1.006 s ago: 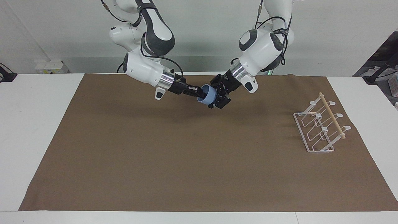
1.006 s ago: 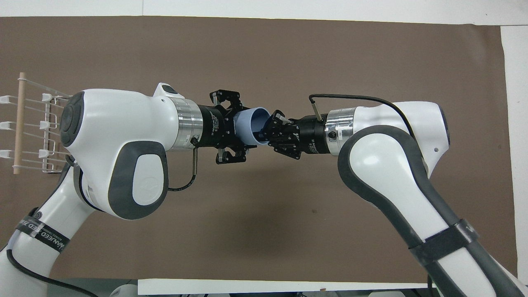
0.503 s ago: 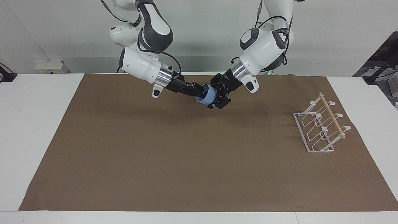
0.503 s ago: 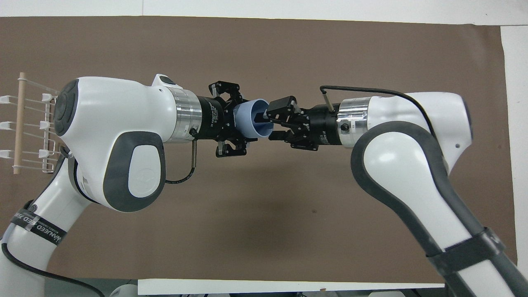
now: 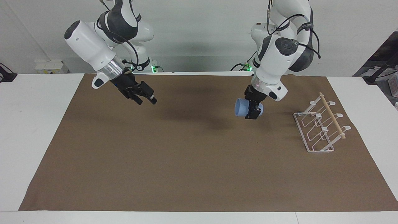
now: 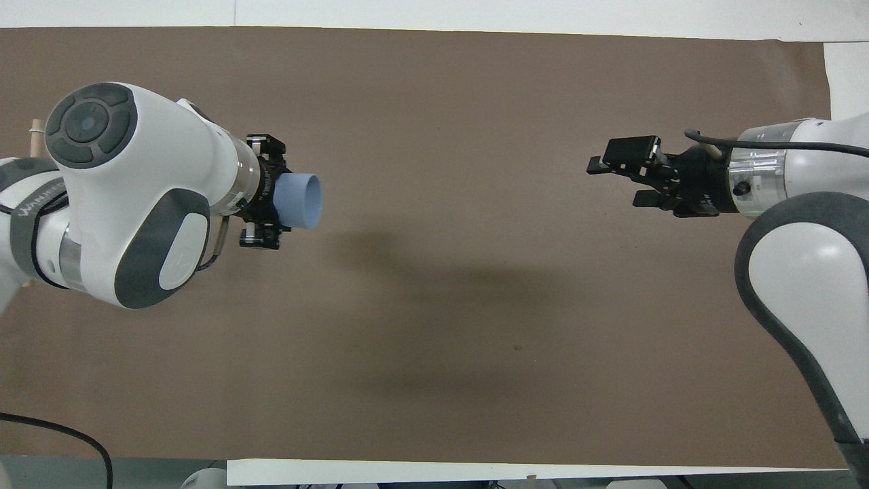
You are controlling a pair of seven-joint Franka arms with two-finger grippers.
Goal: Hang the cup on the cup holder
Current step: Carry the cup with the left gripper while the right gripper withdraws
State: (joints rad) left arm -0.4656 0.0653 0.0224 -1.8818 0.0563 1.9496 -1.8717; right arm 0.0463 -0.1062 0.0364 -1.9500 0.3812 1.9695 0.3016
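Observation:
My left gripper point(image 5: 252, 110) is shut on the light-blue cup point(image 5: 241, 108) and holds it on its side in the air over the brown mat, its mouth toward the right arm's end. The cup point(image 6: 302, 200) sticks out of the left gripper point(image 6: 270, 192) in the overhead view too. The white wire cup holder point(image 5: 320, 126) with its wooden dowel stands on the mat at the left arm's end, apart from the cup. In the overhead view my left arm hides nearly all of it. My right gripper point(image 5: 146, 100) is open and empty over the mat toward the right arm's end point(image 6: 614, 182).
The brown mat point(image 5: 186, 155) covers most of the white table point(image 5: 40, 124). Nothing else lies on the mat besides the cup holder.
The right gripper let go of the cup and drew back toward its own end. The left gripper carried the cup away from the middle toward the cup holder.

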